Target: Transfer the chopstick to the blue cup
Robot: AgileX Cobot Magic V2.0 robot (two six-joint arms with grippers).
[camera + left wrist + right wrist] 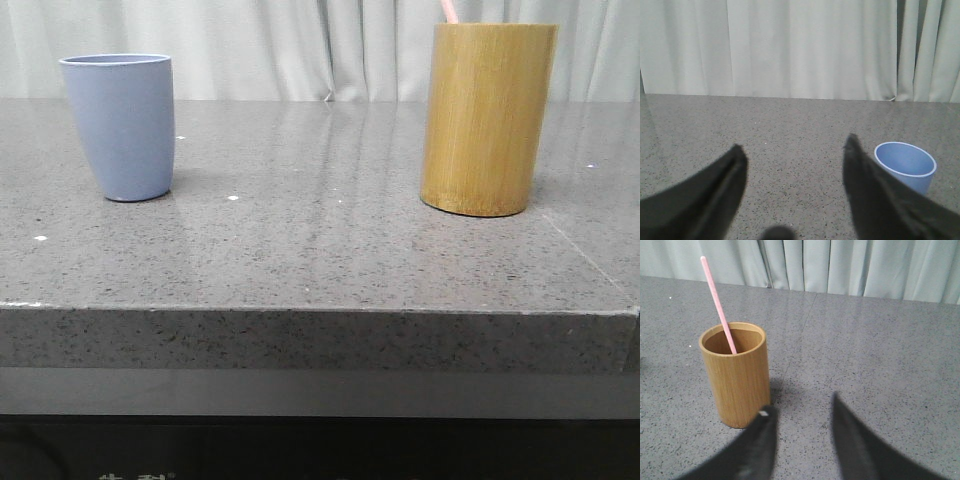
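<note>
Chopstick (pixel 718 302) stands tilted inside the bamboo holder (pixel 738 376), well apart from the blue cup (pixel 120 126). Right gripper (pixel 801 415) hangs spread beside the holder, left gripper (pixel 794 156) spread too. Best pinch high on the stick, then lift straight up.

Chopstick (pixel 449 11) top cut off, btm hidden.

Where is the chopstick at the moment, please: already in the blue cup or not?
Not yet. The chopstick leans inside the bamboo cup; the blue cup looks empty.
</note>
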